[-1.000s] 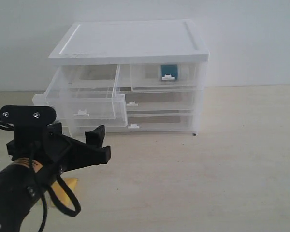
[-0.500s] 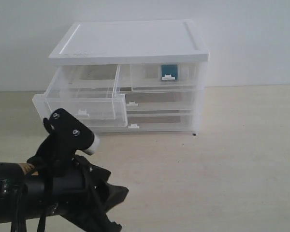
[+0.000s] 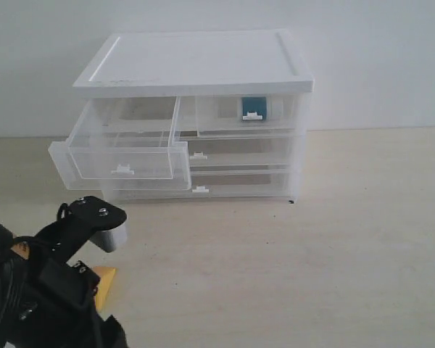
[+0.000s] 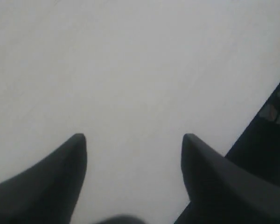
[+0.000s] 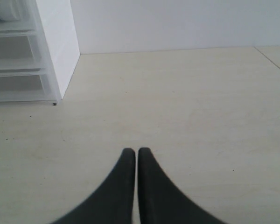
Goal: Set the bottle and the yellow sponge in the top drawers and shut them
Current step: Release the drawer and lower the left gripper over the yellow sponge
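The cabinet's top left drawer [image 3: 123, 152] is pulled out and looks empty. The top right drawer [image 3: 232, 119] is pushed in, and the bottle [image 3: 254, 106] shows its teal label through the front; its white cap [image 5: 7, 9] appears in the right wrist view. On the table in front, a corner of the yellow sponge [image 3: 104, 280] peeks out beside my left arm [image 3: 43, 290], which hides the rest. My left gripper [image 4: 134, 140] is open over bare table with nothing between its fingers. My right gripper [image 5: 136, 151] is shut and empty, off to the cabinet's right.
The white cabinet [image 3: 196, 65] stands at the back against the wall, with two full-width drawers [image 3: 239, 156] pushed in below the top ones. Its side wall [image 5: 58, 46] shows in the right wrist view. Light wooden table [image 3: 333, 239] stretches to the right.
My left arm has swung down and back toward the lower left corner, with its open fingers dropping out of the exterior view. The sponge's corner shows again. The drawers have not moved.
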